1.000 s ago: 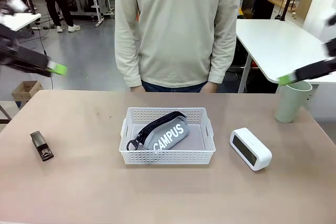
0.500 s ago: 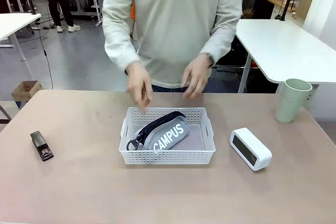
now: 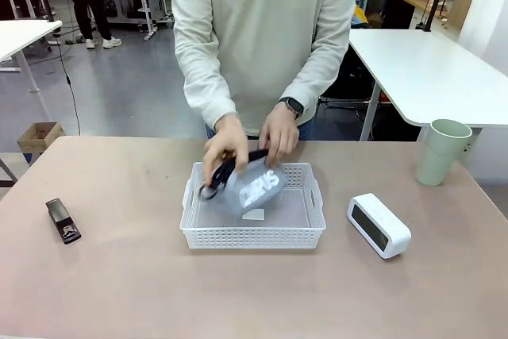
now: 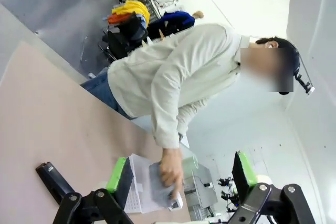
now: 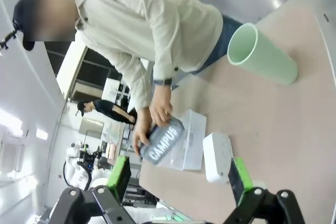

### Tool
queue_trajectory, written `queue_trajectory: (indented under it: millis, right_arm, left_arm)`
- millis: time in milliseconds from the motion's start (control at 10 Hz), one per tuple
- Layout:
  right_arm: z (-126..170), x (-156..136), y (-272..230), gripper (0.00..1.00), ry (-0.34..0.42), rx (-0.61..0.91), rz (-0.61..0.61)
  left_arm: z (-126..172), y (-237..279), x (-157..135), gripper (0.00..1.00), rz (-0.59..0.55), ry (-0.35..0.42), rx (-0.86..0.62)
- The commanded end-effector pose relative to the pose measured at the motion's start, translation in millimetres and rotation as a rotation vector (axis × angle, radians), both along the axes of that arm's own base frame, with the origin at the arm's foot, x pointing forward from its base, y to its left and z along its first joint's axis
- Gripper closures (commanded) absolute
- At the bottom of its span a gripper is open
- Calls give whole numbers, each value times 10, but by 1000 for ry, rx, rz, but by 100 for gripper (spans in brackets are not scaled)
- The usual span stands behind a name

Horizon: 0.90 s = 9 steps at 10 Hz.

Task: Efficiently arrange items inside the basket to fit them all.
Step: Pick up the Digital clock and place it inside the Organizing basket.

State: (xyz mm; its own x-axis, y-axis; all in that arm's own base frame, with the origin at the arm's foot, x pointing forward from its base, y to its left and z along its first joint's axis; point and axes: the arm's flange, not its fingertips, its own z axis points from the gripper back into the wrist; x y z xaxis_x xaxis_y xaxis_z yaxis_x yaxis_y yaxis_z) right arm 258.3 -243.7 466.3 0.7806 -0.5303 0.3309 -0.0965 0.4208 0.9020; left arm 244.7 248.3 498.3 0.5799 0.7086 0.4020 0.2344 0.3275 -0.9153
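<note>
Pouch (image 3: 258,190) now lifted above basket (image 3: 252,237) by person (image 3: 262,37).

Pouch (image 3: 254,189) in the person's hands (image 3: 226,147) over the basket (image 3: 252,237); stapler (image 3: 63,221) well left of it, box (image 3: 379,225) and cup (image 3: 441,151) right.

White lettering "CAMPUS" on the grey zip pouch (image 5: 161,144) — legible from the right wrist, blurred from the front

the person (image 3: 266,53) wore a pale cream long-sleeved top (image 3: 238,5), blue jeans (image 4: 100,86) and a dark wristwatch (image 3: 293,105). the left gripper (image 4: 180,171) and right gripper (image 5: 180,178) were black — jointed links, silver screws (image 4: 70,198), bright green pads (image 4: 116,174).
</note>
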Motion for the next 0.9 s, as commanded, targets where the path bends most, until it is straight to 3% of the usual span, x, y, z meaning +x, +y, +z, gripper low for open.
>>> queue_trajectory:
  millis: [0, 800]
  right_arm:
    - [76, -23, 3, 0, -28, -24, 23]
    - [76, -23, 3, 0, -28, -24, 23]
  left_arm:
    - [57, -10, -36, 0, -7, -28, 27]
    - [57, -10, -36, 0, -7, -28, 27]
